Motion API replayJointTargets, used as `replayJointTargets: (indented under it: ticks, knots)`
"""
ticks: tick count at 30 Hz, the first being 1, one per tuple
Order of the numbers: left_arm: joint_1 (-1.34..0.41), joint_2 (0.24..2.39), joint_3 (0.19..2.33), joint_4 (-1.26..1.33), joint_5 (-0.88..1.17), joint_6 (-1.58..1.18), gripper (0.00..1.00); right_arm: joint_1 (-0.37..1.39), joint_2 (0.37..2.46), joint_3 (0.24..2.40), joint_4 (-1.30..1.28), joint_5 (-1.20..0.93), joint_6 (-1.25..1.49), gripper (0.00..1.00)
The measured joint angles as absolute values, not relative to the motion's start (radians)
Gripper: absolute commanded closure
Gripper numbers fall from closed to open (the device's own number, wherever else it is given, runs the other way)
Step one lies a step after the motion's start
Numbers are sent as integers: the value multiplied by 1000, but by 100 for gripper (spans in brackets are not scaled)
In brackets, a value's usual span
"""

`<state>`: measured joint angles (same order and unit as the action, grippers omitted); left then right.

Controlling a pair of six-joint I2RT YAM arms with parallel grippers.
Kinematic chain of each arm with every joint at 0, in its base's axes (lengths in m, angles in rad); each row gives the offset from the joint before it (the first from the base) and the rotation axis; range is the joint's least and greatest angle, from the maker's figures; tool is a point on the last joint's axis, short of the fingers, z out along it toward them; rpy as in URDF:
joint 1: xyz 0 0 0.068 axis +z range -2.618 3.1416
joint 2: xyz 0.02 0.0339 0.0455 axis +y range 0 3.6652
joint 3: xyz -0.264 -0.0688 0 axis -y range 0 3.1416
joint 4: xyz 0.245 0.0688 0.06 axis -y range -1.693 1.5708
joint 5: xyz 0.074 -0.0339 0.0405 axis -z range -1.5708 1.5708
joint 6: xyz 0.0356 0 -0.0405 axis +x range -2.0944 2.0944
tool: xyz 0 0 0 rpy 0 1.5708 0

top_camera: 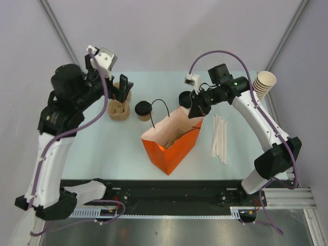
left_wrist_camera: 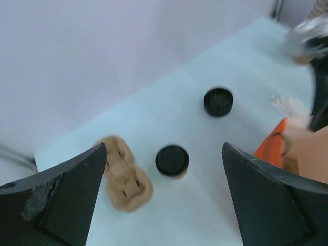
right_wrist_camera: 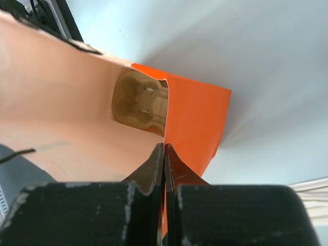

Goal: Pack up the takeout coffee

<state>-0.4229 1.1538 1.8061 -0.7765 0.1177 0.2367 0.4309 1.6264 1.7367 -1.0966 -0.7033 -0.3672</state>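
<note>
Top external view: the small brown paper cup with round black plastic lid [top_camera: 143,109] stands at ten o'clock of the orange paper bag [top_camera: 171,148], whose rim the right gripper [top_camera: 193,111] pinches tight; the wide-spread left gripper [top_camera: 123,91] should straddle the cup squarely below its lid.

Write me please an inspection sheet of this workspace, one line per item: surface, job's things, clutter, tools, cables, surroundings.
Surface: pale, flat table.
Job's things: takeout coffee lidded, upright, outside the orange bag, at its far left; the bag is open, with a brown tray at its bottom.
Clutter: cup carrier, lid stack, lidless cups at the right edge, straws right of the bag.
Tools: left tool open, above the carrier, holding nothing; right tool shut on the bag's rim.
Cables: purple cable arching over the right arm, another along the left arm.
Surroundings: grey walls, frame rails; nothing else seen.
</note>
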Motion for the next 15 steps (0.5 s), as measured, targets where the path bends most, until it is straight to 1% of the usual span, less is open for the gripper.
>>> replayJointTargets:
  ticks: [3,5,10,15]
  knots:
    - [-308,1214,1724,-771,172,201,1,419,1597,1715,-1089,-705,-369,100]
    - [-274,1293,1697,-776,178,199,0,409,1592,1715,-1086,-707,-375,100]
    - [-263,1523,1650,-800,173,199,0,382,1591,1715,-1087,-709,-401,100]
    - [-263,1654,1629,-825,156,172,0,374,1591,1715,-1087,-709,-420,100]
